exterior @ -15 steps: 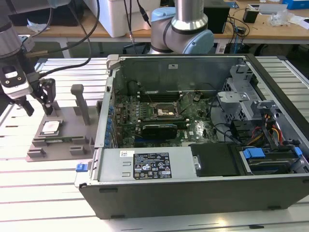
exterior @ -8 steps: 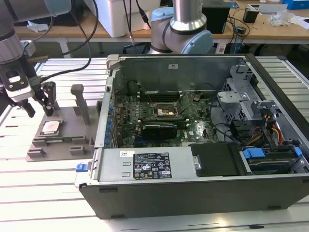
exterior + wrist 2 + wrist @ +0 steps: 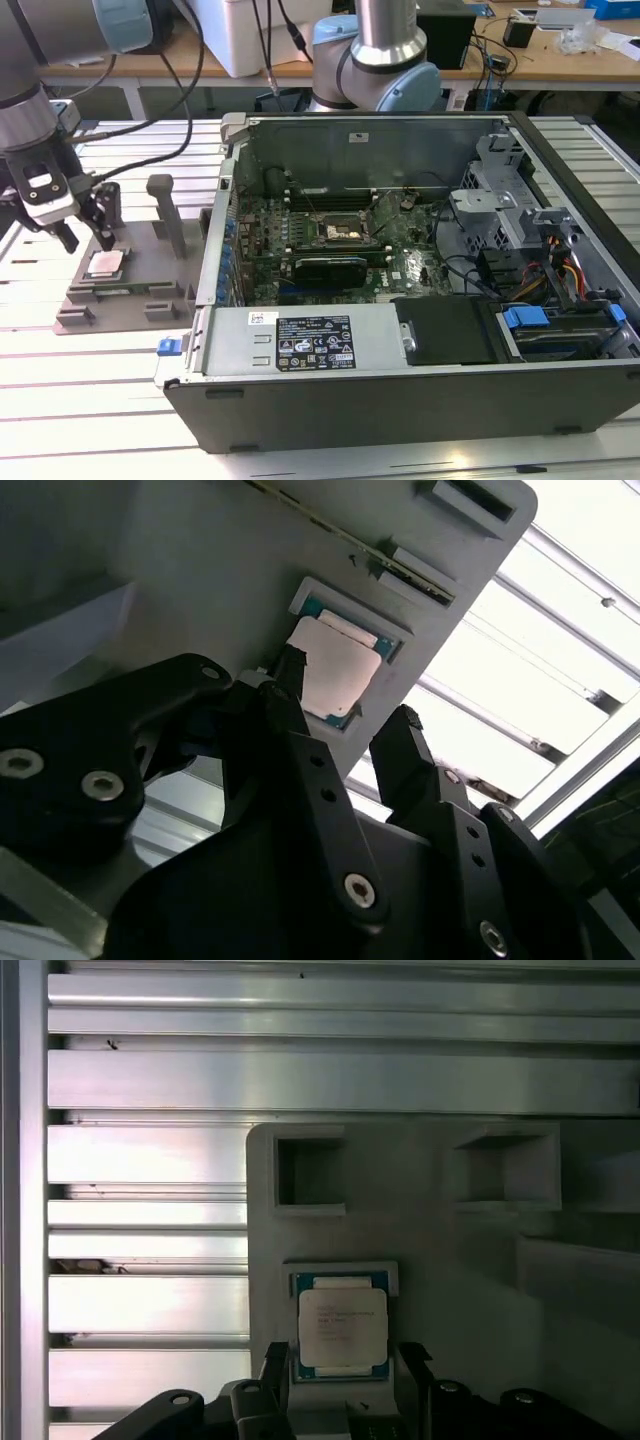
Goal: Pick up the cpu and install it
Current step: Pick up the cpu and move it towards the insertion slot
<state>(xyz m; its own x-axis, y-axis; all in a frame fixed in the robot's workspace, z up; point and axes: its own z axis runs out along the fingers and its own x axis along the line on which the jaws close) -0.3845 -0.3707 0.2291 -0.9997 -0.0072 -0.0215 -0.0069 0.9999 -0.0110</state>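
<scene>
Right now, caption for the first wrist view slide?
Open hand straddling the cpu seated in its grey fixture plate pocket.

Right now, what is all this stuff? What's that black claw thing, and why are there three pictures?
It's a robot arm with a black gripper, a kind of claw with fingers. One picture comes from a camera standing off the arm that sees the whole scene. The other two come from small cameras riding on the arm near its wrist, so they look down past the fingers.

On the slatted metal table lies a grey fixture plate. In a square pocket of it rests the cpu, a small flat silvery chip. The gripper is open and holds nothing. Its fingers hang spread over the cpu, one on each side, as both wrist views show.

On the exterior view's right sits an open computer case with a green motherboard inside.
</scene>
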